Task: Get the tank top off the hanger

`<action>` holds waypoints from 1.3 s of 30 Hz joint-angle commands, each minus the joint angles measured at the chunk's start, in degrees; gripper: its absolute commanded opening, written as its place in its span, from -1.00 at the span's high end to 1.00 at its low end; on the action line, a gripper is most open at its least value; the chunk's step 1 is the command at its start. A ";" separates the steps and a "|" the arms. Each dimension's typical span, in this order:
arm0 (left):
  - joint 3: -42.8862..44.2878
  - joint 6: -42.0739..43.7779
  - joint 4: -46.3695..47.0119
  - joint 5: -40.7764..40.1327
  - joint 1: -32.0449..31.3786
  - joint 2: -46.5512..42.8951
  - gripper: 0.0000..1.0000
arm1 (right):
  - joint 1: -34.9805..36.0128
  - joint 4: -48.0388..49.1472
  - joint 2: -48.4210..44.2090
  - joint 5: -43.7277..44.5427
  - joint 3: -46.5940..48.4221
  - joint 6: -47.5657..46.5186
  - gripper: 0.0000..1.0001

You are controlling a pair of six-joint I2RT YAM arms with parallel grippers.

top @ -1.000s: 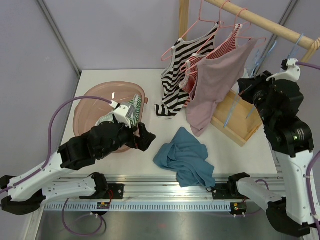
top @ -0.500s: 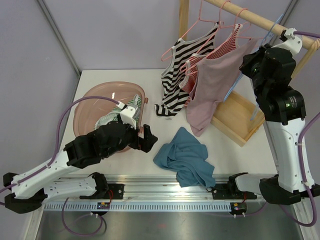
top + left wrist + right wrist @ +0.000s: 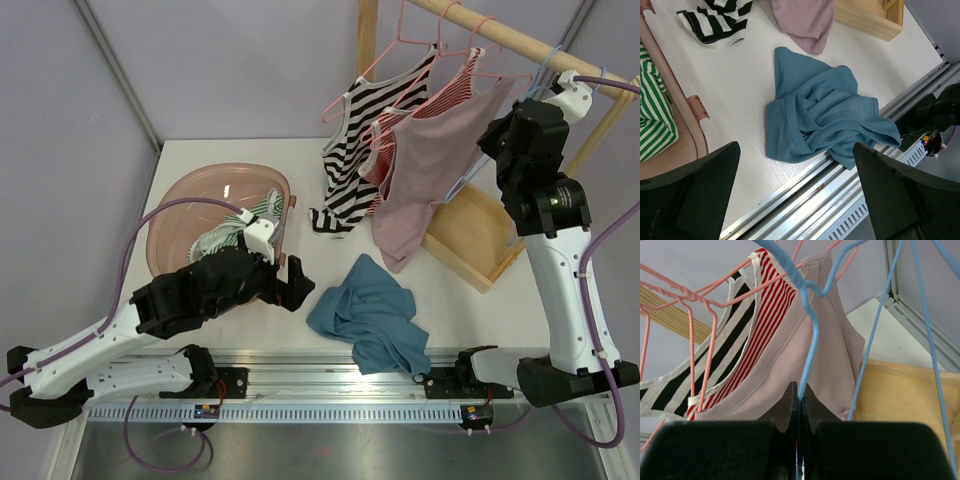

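Pink cotton tank top [image 3: 815,357] hung just above the right claw [image 3: 798,390], its strap over a thin pink wire hanger. That claw pinched a blue hanger's wire tight. The left claw [image 3: 797,195] gaped wide above a crumpled blue shirt [image 3: 815,120].

No text, label, brand or number can be read in any view. The pink tank top [image 3: 432,160] is plain fabric with no print or tag showing. The small circuit board [image 3: 208,409] on the front rail [image 3: 330,385], toward its left end, has markings too small to read. The second board [image 3: 478,416], toward the rail's right end, is the same: lit dots only, no legible characters.
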 commanded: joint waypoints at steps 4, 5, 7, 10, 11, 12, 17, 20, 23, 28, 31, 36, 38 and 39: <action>0.04 1.42 2.61 1.81 0.03 -0.35 -0.98 | 0.01 5.03 -4.48 0.80 -6.85 3.56 1.00; -0.04 1.51 2.52 1.81 0.03 0.00 -0.98 | -0.08 5.12 -4.48 0.71 -7.03 3.83 1.00; -0.22 1.68 2.34 1.46 0.03 1.13 -0.98 | 0.10 4.77 -4.66 0.36 -6.95 3.74 1.00; -0.48 1.77 3.13 2.07 0.03 2.28 -0.98 | -0.08 4.59 -5.36 1.32 -7.03 3.74 1.00; -0.83 1.86 3.92 2.42 0.03 2.89 -0.98 | -0.08 4.59 -5.97 2.71 -7.21 3.65 1.00; -0.92 1.77 4.27 2.51 0.03 3.25 -0.98 | -0.08 4.77 -6.93 3.42 -7.47 3.65 1.00; -1.01 2.12 5.59 2.95 0.03 5.09 -0.98 | 0.01 3.89 -9.22 4.75 -8.61 2.07 1.00; -0.75 2.21 6.12 3.13 0.03 5.62 -0.98 | 0.01 4.85 -11.33 4.58 -11.25 1.63 0.98; -0.31 2.56 5.86 3.04 0.03 5.80 -0.98 | -0.08 4.68 -12.39 4.49 -12.74 0.84 0.95; 0.66 3.00 4.63 2.08 0.03 5.45 -0.98 | -0.08 5.12 -13.01 2.74 -13.89 -0.56 0.02; 0.48 2.83 5.33 2.86 0.03 5.53 -0.98 | -0.08 4.86 -13.45 -0.25 -13.10 -1.00 -0.46; -1.01 1.78 8.58 3.66 -1.98 8.52 -0.98 | 0.01 3.89 -15.73 -8.32 -10.03 -3.46 -0.97; -1.27 1.42 10.07 1.91 -3.83 11.32 -0.98 | 0.01 2.58 -16.61 -10.88 -8.62 -4.78 -0.99; -1.27 1.25 10.51 0.51 -5.84 12.21 -0.98 | 0.01 1.96 -17.83 -12.03 -7.22 -5.22 -0.99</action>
